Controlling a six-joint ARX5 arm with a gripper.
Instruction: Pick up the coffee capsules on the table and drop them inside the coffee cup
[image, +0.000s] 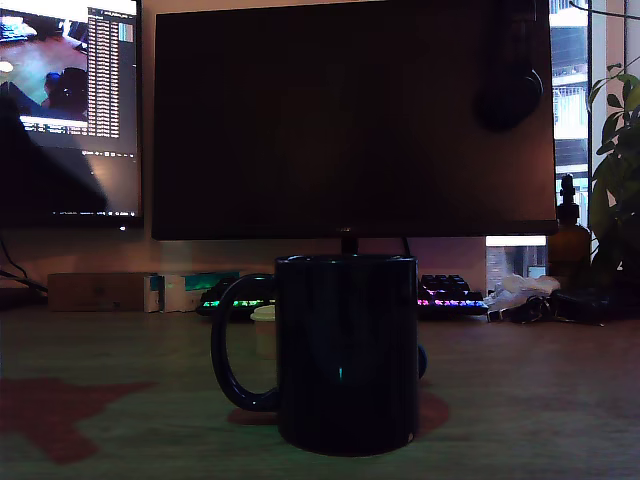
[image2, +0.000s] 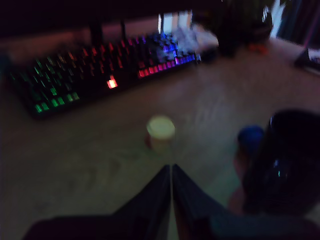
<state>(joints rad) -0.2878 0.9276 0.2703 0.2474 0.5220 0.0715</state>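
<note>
The coffee cup (image: 347, 350) stands on the tabletop (image: 520, 400) at the front of the exterior view, with its handle pointing toward the exterior view's left. One capsule (image: 264, 330) stands behind the handle; a second capsule (image2: 250, 137) sits just beside the cup on its far side. The keyboard (image: 445, 297) lies behind both capsules, below the monitor (image: 350, 120). A bottle (image: 568, 240) and a plant (image: 618, 170) stand at the exterior view's right.
</note>
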